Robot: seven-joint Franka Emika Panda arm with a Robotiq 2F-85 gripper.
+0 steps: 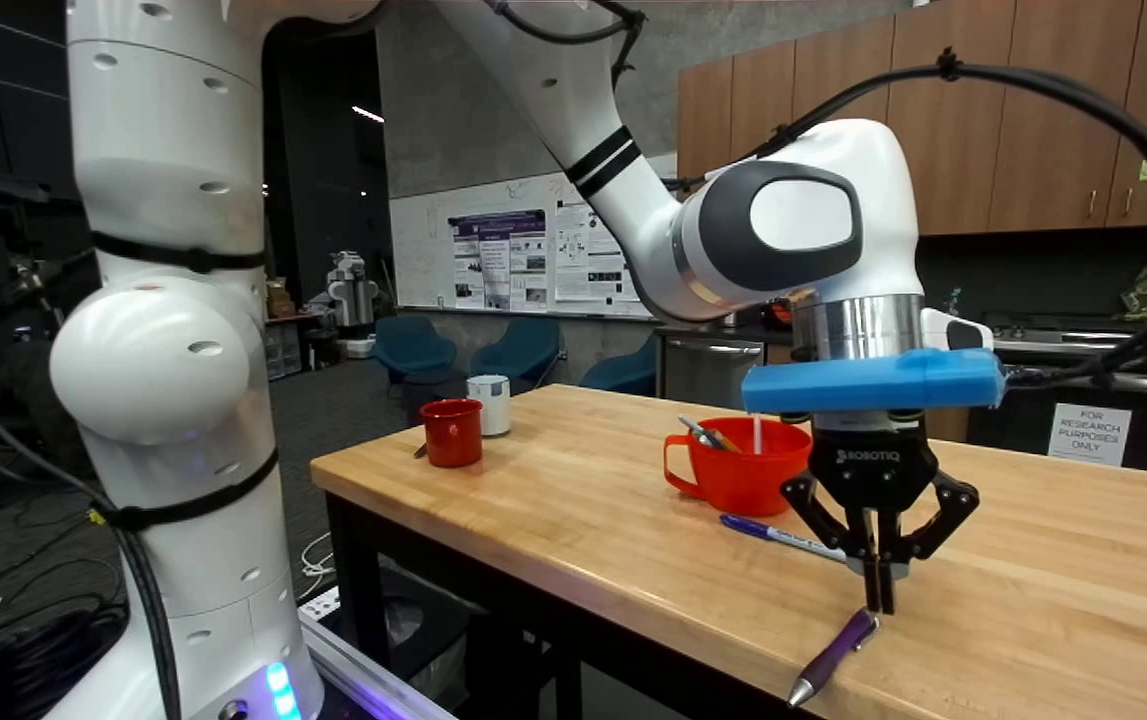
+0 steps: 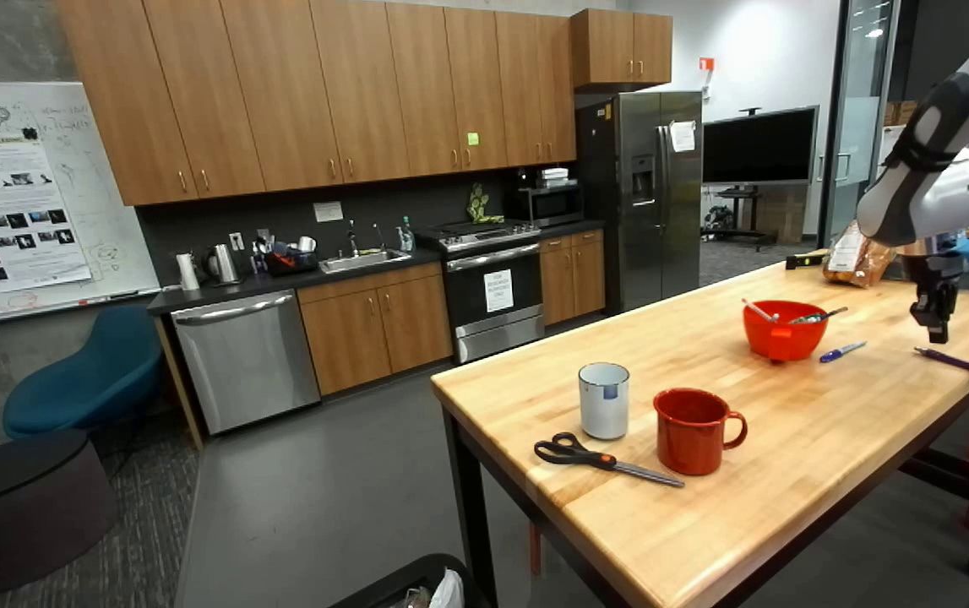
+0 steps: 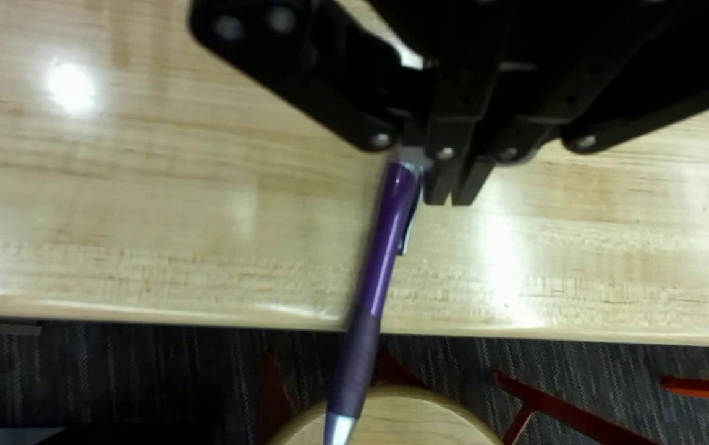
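While the purple pen lies on the bench with its clip end on the wood and its grip and metal point jutting past the edge, the fingers stand pressed together, and there's nothing pinched between them! Just beside them, that's the clip end. Touching? Hard to call; the wrist view is soft right there. Enough barrel rests on wood, you'd judge, to keep the pen from tipping off.

Outward now along the bench: a blue marker lies flat near the big orange-red cup, which bristles with pens and seems to be serving as a holder, its wide mouth leaving them to slant against the rim. Far down at the bench's end, a red mug and a white cup stand upright, with black-handled scissors lying in front, blade tips close by the mug.

And look at the arm! It reaches out over the bench, bending down at the wrist, so the gripper hangs nearly plumb, low over the wood by the pen's end. Across the wrist sits a blue-wrapped block.
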